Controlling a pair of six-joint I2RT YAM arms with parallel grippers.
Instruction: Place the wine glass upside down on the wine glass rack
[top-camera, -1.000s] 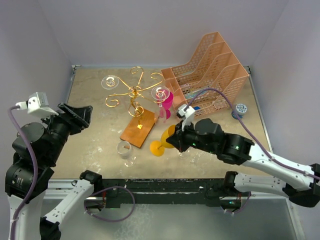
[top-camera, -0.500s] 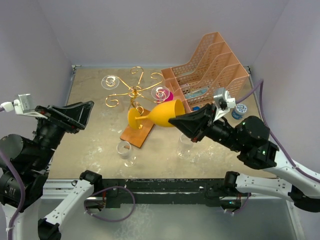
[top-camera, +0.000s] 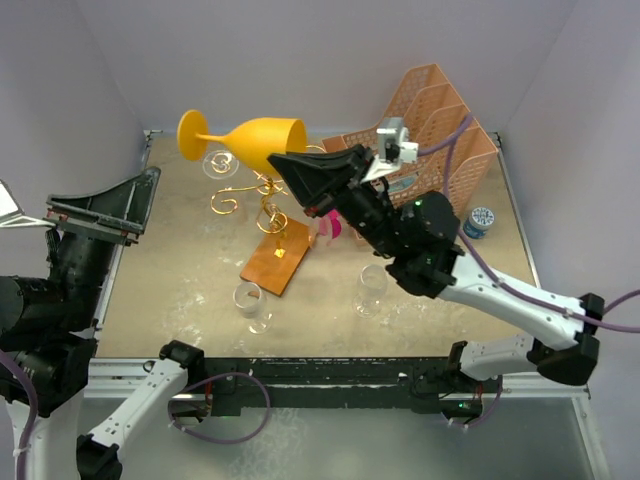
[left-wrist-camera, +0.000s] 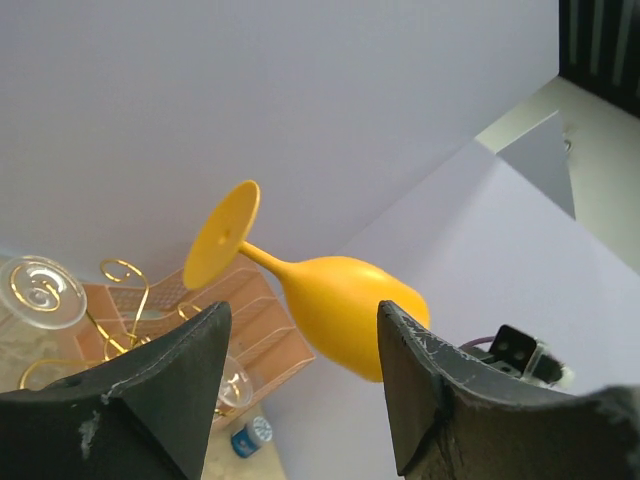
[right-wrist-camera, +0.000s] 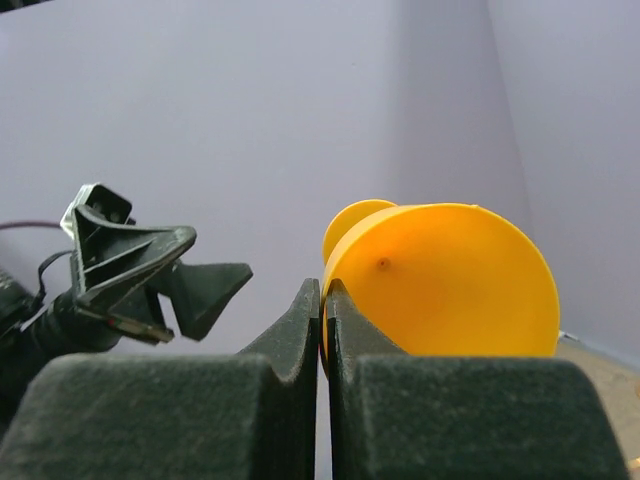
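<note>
My right gripper (top-camera: 288, 163) is shut on the rim of a yellow wine glass (top-camera: 255, 135). It holds the glass high over the rack, lying on its side with the foot pointing left. In the right wrist view the jaws (right-wrist-camera: 323, 290) pinch the glass's rim (right-wrist-camera: 450, 280). The gold wire rack (top-camera: 268, 185) stands on its copper-brown base (top-camera: 277, 255); two clear glasses and a pink one hang on it. My left gripper (top-camera: 135, 205) is open and empty at the left, raised. Its view shows the yellow glass (left-wrist-camera: 340, 305) beyond its fingers (left-wrist-camera: 170, 380).
Two clear glasses (top-camera: 250, 303) (top-camera: 372, 288) stand upright on the table near the front. A peach mesh file organiser (top-camera: 420, 140) fills the back right. A small blue-and-white tub (top-camera: 482, 220) sits beside it. Purple walls close the sides and back.
My right gripper has lifted the yellow glass further up and to the left over the rack, turning it on its side. My left arm has risen.
</note>
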